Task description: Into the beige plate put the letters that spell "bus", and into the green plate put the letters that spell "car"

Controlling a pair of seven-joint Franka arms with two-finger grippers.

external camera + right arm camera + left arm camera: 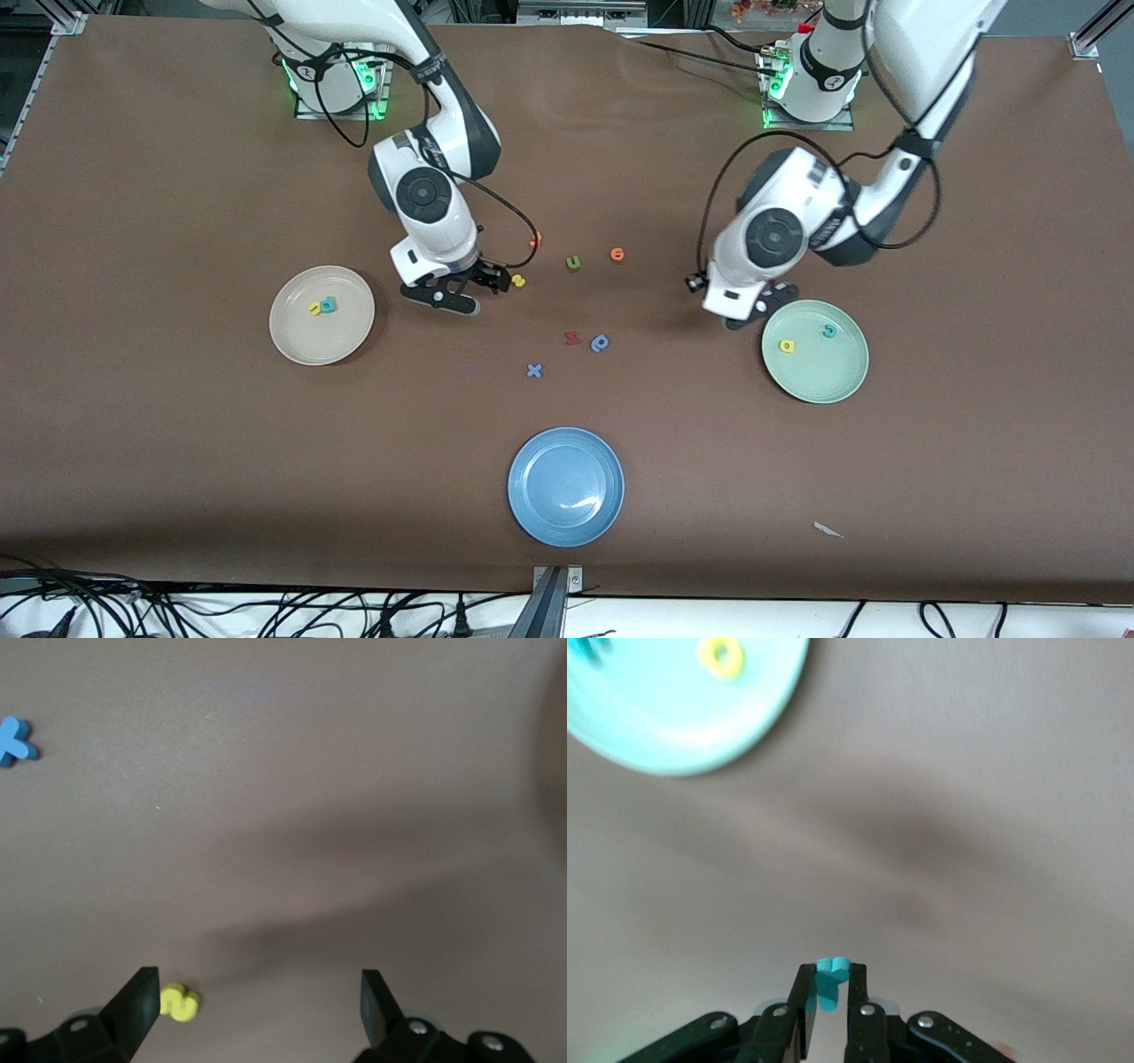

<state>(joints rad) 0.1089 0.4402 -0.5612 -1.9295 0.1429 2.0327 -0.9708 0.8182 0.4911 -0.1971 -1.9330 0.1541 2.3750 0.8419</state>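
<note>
Light-blue r (831,981) pinched in left gripper (830,985), seen only from its wrist; right gripper (259,999) jaws spread near yellow s (179,1002).

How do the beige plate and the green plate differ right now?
The beige plate holds a yellow u touching a teal b; the green plate holds a yellow a and a teal c, apart. Beige lies toward the right arm's end, green toward the left's. Both are round, same-sized.

No printed text, label or brand is legible anywhere; only loose foam letters lie on the table (177,461).
</note>
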